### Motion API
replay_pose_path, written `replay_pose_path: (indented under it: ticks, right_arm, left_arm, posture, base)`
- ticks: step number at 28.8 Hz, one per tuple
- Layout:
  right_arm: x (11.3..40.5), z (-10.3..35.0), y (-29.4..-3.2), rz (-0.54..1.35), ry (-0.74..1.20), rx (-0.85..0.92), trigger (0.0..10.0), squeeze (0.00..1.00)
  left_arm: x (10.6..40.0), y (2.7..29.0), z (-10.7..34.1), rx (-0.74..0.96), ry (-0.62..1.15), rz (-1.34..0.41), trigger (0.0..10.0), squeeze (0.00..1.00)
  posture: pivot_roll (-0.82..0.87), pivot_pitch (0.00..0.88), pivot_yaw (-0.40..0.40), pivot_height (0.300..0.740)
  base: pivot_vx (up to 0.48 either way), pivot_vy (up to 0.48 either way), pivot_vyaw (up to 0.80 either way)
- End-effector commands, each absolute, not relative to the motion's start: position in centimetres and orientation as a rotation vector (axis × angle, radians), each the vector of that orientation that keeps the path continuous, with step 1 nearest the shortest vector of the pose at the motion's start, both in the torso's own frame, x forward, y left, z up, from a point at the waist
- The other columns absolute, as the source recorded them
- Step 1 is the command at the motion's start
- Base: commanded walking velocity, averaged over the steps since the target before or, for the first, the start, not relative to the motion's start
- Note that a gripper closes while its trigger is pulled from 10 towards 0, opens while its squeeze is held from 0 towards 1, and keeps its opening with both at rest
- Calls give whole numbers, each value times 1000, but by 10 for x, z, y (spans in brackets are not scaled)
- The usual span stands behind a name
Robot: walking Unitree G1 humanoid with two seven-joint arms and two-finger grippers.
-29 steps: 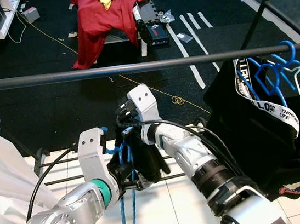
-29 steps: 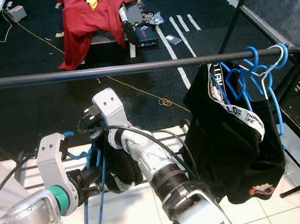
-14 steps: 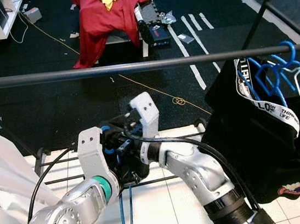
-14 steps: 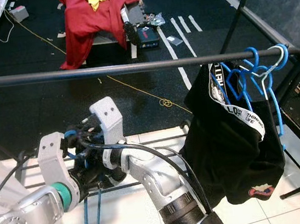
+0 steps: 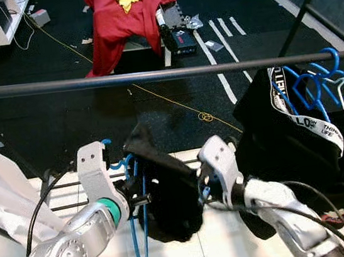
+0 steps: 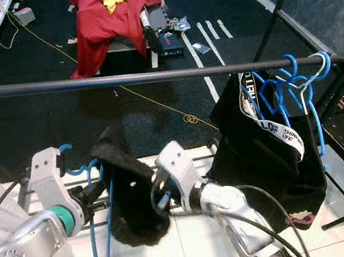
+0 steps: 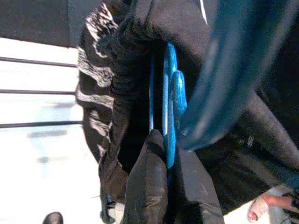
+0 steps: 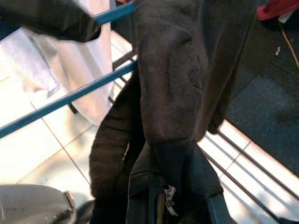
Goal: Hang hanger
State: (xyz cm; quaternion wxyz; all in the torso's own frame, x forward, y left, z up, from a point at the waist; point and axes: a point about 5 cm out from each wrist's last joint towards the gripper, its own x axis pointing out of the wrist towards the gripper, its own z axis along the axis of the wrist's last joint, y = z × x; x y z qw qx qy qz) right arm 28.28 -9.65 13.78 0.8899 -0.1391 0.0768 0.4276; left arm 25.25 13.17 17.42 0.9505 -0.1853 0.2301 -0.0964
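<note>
A blue hanger (image 5: 138, 218) with a black garment (image 5: 168, 195) draped on it is held below the rail (image 5: 121, 79). The left gripper (image 7: 166, 184) is pinched on the hanger. The right gripper (image 8: 175, 191) is closed on the garment's edge.

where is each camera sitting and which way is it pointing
Left eye, right eye: on the head, looking forward and down past the rail; both silver arms show.
Left wrist: along the left gripper, shut on the blue hanger.
Right wrist: along the right gripper, shut on the black garment.
All share the garment.
</note>
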Motion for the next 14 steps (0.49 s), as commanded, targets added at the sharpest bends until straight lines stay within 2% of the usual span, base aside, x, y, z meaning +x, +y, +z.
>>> replay_pose_path:
  ticks: [1, 4, 7, 10, 11, 13, 14]
  right_arm:
    - [281, 137, -98, 892, 158, -314, 10000, 0]
    - [282, 138, -96, 889, 154, -321, 10000, 0]
    - [275, 131, -71, 969, 131, -297, 10000, 0]
    - [273, 127, -68, 986, 123, -305, 10000, 0]
    - [270, 124, -66, 1015, 108, -305, 10000, 1000]
    - [268, 125, -66, 1029, 103, -294, 10000, 1000]
    - [256, 130, -65, 1160, 108, -236, 10000, 1000]
  left_arm:
    - [254, 121, 179, -458, 427, -210, 10000, 0]
    - [255, 120, 180, -460, 416, -212, 10000, 0]
    - [256, 116, 194, -543, 265, -255, 10000, 0]
    - [255, 115, 199, -569, 212, -274, 10000, 0]
    - [253, 115, 203, -591, 158, -300, 10000, 0]
    - [253, 115, 204, -596, 146, -309, 10000, 0]
    - [252, 114, 205, -580, 137, -333, 10000, 0]
  posture:
    - [-60, 147, -20, 740]
    - [-60, 141, -14, 740]
    - [-58, 128, -14, 740]
    - [-56, 126, -15, 740]
    - [-56, 125, -17, 740]
    - [-56, 125, -17, 740]
    - [-56, 125, -17, 740]
  base:
    - [0, 0, 0]
    - [0, 0, 0]
    - [0, 0, 0]
    - [0, 0, 0]
    - [0, 0, 0]
    - [0, 0, 0]
    - [0, 0, 0]
